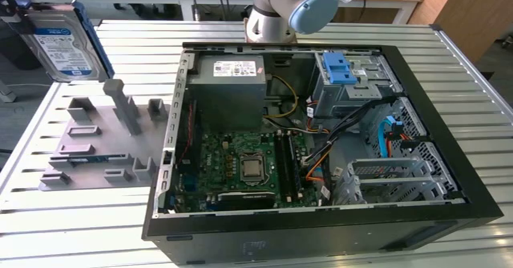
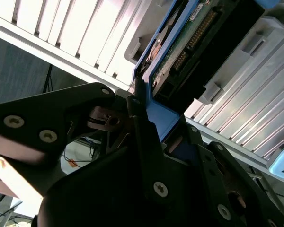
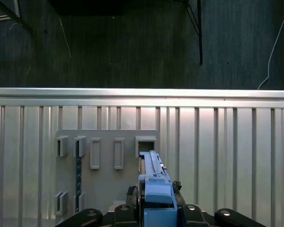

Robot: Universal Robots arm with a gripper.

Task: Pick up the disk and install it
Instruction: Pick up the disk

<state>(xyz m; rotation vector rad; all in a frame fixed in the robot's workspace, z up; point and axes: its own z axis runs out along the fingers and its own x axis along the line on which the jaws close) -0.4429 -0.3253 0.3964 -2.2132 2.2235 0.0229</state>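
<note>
The tool [image 2: 163,125], held aloft, clamps the disk [image 2: 180,52].

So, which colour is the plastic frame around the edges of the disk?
Blue. The frame on the disk shows best in the first wrist view.

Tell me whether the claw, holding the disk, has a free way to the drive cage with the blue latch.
Probably yes: the claw, shut on the disk, hangs beside the open case; nothing stands over the drive cage.
</note>
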